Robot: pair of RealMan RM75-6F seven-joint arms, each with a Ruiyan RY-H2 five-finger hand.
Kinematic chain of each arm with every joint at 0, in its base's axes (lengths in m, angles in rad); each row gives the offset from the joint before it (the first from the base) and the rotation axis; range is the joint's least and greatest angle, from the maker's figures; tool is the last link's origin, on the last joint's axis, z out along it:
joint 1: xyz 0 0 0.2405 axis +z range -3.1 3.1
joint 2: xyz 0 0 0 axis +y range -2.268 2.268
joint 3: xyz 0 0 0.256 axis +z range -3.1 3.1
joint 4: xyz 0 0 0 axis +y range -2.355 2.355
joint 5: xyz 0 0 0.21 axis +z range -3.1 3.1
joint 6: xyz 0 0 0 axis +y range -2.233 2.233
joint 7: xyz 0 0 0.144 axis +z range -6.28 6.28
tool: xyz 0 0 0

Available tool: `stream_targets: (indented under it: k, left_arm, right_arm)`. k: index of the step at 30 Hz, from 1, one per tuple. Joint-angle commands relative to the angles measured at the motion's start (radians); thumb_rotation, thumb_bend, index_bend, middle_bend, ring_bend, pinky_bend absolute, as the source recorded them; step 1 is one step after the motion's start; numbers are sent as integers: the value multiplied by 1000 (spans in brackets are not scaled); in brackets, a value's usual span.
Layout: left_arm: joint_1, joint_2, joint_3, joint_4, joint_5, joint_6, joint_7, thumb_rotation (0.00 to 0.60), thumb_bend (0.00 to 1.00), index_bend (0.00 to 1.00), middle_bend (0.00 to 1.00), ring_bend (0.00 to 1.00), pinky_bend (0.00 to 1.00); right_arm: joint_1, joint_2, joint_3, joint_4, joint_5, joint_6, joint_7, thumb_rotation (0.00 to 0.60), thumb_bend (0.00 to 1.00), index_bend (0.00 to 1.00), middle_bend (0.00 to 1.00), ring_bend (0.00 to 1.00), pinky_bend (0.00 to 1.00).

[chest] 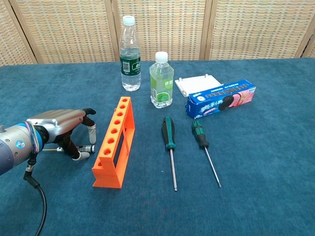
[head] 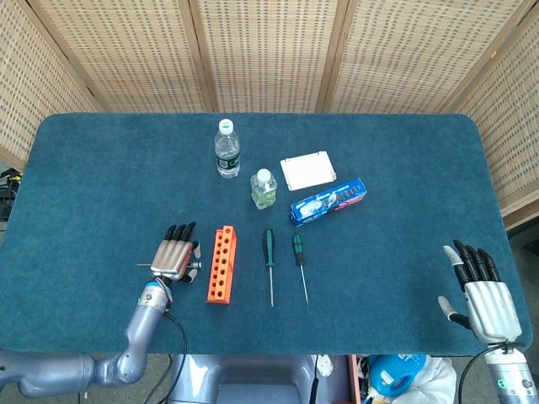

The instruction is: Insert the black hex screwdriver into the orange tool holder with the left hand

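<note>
The black hex screwdriver (chest: 88, 148) lies level on the blue cloth, left of the orange tool holder (chest: 115, 142), its handle end pointing at the holder. My left hand (chest: 56, 123) arches over it, thumb on the near side and fingers on the far side, not yet gripping the handle. The thin shaft pokes out to the left of the hand. From the head view the left hand (head: 174, 257) sits right beside the holder (head: 221, 264), with the screwdriver (head: 195, 263) end showing between them. My right hand (head: 480, 290) hovers open at the table's near right edge, fingers spread.
Two green-handled screwdrivers (chest: 169, 132) (chest: 199, 135) lie right of the holder. Behind them stand a tall water bottle (chest: 130, 54) and a short bottle (chest: 161, 81), with a blue cookie box (chest: 221, 98) and a white box (chest: 197, 83). Wicker screens close off the back.
</note>
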Motion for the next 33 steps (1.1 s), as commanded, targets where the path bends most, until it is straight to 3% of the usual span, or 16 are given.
stream_targets:
  k: [1,5,15,25,33]
  left_arm:
    - [0,-3,4,3,10,2,-6,600,323,577,20,0,0]
    - [4,-6,8,7,38,11,-23,600,366,655,32,0,0]
    - [23,33,-7,-41,82,32,-80,600,369,678,43,0,0]
    - [81,211,-74,-246,169,93,-233,600,371,678,49,0,0]
    - [156,331,-129,-379,283,126,-484,600,384,691,64,0,0]
  right_arm:
    - [0,0,0,1,-1,0,0,600,281,0,0,0,0]
    - [0,0,-1,0,-2,1,-1,600,281,0,0,0,0]
    - [-1,0,0,1,-3,4,2,600,281,0,0,0,0]
    - [0,-3,-3,0,-9,2,-6,600,281,0,0,0,0]
    - [0,-6,-2,2,-4,1,-17,600,281,0,0,0,0]
